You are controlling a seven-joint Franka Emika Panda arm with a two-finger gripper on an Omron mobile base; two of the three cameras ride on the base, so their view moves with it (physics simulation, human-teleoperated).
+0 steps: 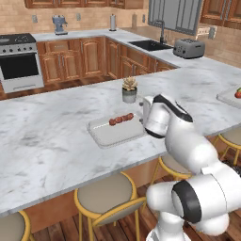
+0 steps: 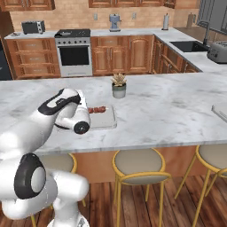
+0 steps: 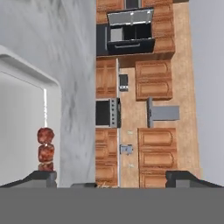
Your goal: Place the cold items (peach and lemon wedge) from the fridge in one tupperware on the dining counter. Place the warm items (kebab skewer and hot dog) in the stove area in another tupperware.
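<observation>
Lying in the tupperware (image 1: 110,136), the kebab skewer (image 1: 121,119) rests free; the gripper (image 3: 111,177) stands fully open, empty.

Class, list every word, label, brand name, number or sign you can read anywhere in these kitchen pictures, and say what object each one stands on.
None: no readable text shows in any view.
The toaster, stove, microwave and coffee machine carry no legible brand or numbers.
The tupperware holding the kebab skewer is plain, with no label.
</observation>
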